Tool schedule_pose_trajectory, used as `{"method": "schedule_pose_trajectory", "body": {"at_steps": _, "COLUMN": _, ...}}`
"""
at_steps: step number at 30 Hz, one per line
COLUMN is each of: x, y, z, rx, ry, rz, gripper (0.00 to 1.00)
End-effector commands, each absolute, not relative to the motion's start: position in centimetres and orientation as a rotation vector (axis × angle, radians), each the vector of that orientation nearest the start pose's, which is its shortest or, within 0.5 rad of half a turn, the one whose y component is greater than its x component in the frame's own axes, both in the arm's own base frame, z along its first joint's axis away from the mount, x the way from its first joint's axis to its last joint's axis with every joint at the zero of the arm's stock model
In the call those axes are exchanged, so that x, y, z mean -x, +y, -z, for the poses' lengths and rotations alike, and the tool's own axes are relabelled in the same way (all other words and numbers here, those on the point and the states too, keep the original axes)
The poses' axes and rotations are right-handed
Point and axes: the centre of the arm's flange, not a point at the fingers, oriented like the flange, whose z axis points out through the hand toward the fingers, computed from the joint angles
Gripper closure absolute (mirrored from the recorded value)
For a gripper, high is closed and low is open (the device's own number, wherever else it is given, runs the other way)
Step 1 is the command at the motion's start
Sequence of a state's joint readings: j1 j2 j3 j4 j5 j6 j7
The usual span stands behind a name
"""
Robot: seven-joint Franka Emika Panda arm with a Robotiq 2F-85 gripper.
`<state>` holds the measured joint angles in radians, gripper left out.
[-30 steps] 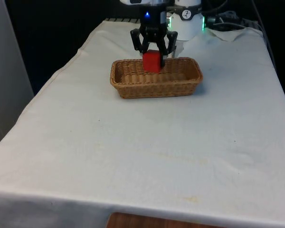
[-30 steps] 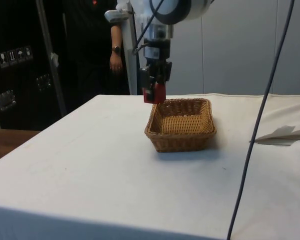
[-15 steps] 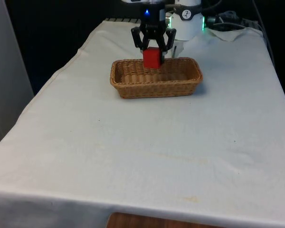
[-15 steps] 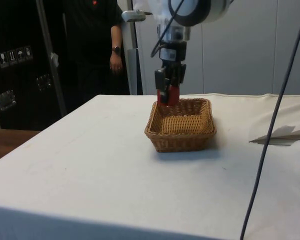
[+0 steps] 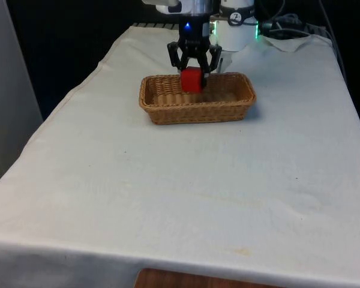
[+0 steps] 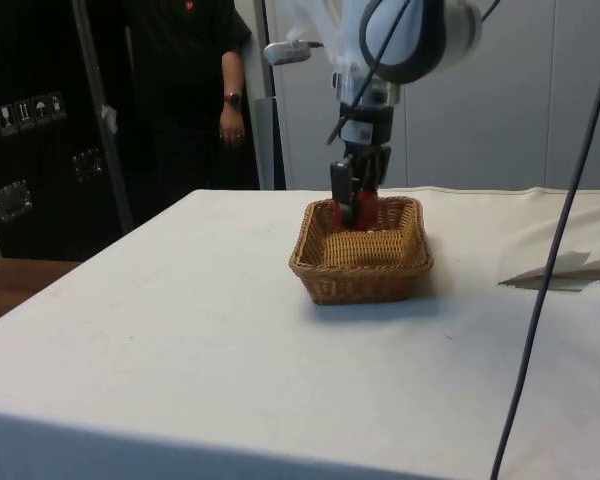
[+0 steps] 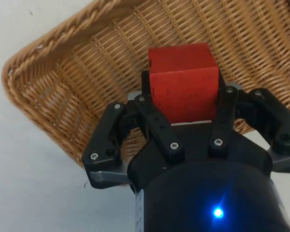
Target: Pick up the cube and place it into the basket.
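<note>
A red cube is clamped between the fingers of my black gripper, which is shut on it. The cube hangs inside the wicker basket, low over its woven floor, near the middle of its length in the front view. From the side the cube sits partly below the basket's rim, with my gripper pointing straight down. In the wrist view the cube shows between the fingers with the basket weave beneath it.
The basket stands at the far middle of the white cloth. A person stands beyond the table in the side view. A black cable hangs across the side view's right, over crumpled cloth.
My gripper has carried the cube from beside the basket's rim over the basket and down into it. The grip on the cube is unchanged.
</note>
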<state>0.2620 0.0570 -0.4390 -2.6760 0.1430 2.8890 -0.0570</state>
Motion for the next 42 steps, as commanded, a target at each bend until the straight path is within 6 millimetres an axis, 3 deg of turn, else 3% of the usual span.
{"method": "schedule_pose_trajectory", "body": {"at_steps": 1, "x": -42.1, "y": -8.2, "z": -23.9, "rx": 3.08, "ry": 0.39, "rz": 0.276, "gripper": 0.97}}
{"method": "schedule_pose_trajectory", "body": {"at_steps": 16, "x": -42.0, "y": -8.5, "z": -20.8, "rx": 3.129, "ry": 0.415, "rz": 0.187, "gripper": 0.97}}
{"method": "schedule_pose_trajectory", "body": {"at_steps": 27, "x": -42.0, "y": -8.6, "z": -20.6, "rx": 3.104, "ry": 0.462, "rz": 0.185, "gripper": 0.96}}
{"method": "schedule_pose_trajectory", "body": {"at_steps": 32, "x": -42.1, "y": -8.9, "z": -20.1, "rx": 3.123, "ry": 0.466, "rz": 0.174, "gripper": 0.53}}
{"method": "schedule_pose_trajectory", "body": {"at_steps": 33, "x": -42.0, "y": -8.6, "z": -20.5, "rx": 3.106, "ry": 0.466, "rz": 0.182, "gripper": 0.53}}
{"method": "schedule_pose_trajectory", "body": {"at_steps": 34, "x": -42.0, "y": -8.6, "z": -20.5, "rx": 3.106, "ry": 0.469, "rz": 0.182, "gripper": 0.34}}
{"method": "schedule_pose_trajectory", "body": {"at_steps": 37, "x": -42.0, "y": -8.6, "z": -20.5, "rx": 3.107, "ry": 0.469, "rz": 0.181, "gripper": 0.03}}
{"method": "schedule_pose_trajectory", "body": {"at_steps": 42, "x": -42.1, "y": -8.6, "z": -20.5, "rx": 3.107, "ry": 0.47, "rz": 0.182, "gripper": 0.0}}
